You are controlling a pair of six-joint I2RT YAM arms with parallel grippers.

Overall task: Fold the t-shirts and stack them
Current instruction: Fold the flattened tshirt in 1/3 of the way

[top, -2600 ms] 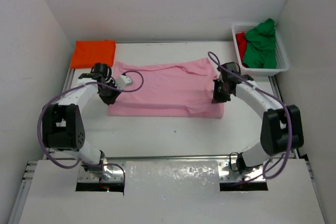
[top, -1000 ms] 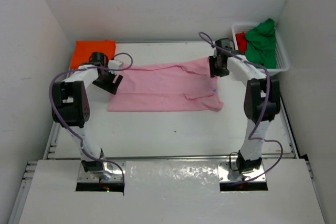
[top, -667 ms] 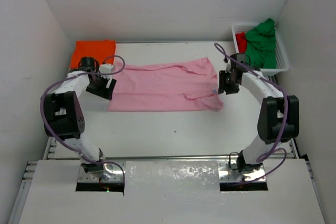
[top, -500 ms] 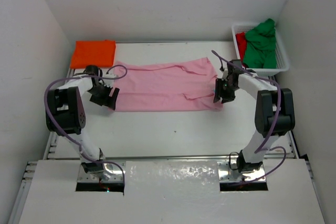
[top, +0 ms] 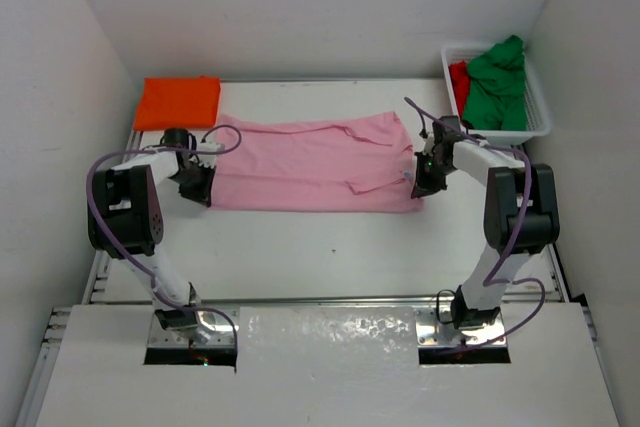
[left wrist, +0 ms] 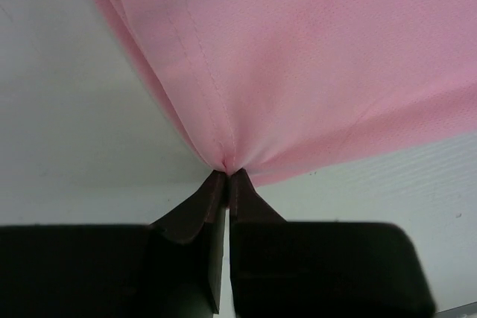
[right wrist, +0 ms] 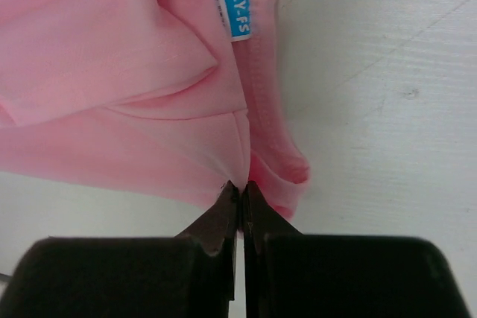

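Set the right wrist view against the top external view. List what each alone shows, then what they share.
Right wrist only: the right fingers pinched shut on the pink t-shirt's edge, and its blue label's lettering. Top external only: the folded orange t-shirt, the white basket holding the green t-shirt and red t-shirt, and the left fingers at the pink shirt's other end. Both: the pink t-shirt lying on the white table.

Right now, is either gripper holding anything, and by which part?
Both hold the pink t-shirt: the left gripper pinches its left-hand edge, the right gripper its right-hand edge.
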